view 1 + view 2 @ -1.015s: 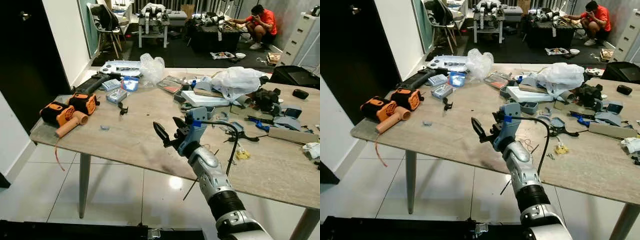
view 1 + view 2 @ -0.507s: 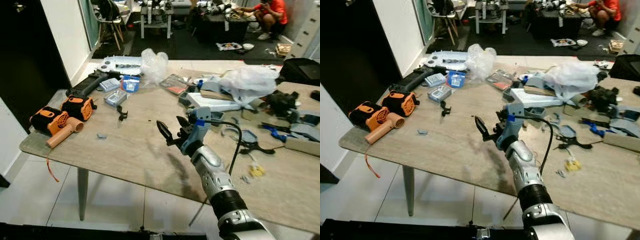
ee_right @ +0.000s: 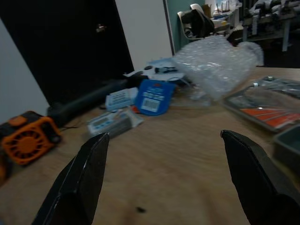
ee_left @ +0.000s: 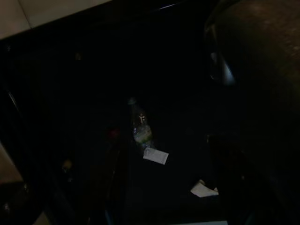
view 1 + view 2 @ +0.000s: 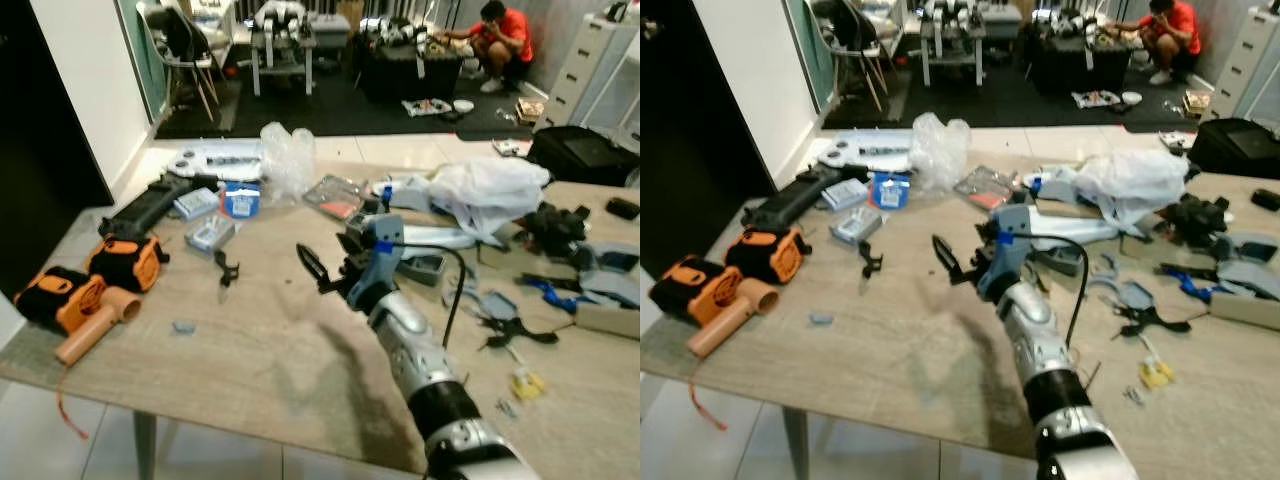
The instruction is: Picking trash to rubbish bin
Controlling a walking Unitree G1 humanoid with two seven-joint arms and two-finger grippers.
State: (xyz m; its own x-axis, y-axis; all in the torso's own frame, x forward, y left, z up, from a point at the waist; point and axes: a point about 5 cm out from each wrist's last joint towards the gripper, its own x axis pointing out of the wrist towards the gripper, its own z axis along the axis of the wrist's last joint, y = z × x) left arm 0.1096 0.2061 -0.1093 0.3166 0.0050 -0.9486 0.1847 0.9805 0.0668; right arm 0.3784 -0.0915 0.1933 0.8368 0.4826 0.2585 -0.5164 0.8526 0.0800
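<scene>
My right end effector (image 5: 325, 265) hovers over the bench (image 5: 260, 350), fingers spread wide and empty. The crumpled bubble wrap (image 5: 285, 160), the likeliest trash, lies ahead and slightly left, near the far edge. My left arm hangs down.

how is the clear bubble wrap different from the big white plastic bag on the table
The bubble wrap is see-through and stands bunched upright near the table's far edge; the white plastic bag is milky, larger, and sprawls over clutter further right. Both are crumpled, and the right gripper touches neither.
</scene>
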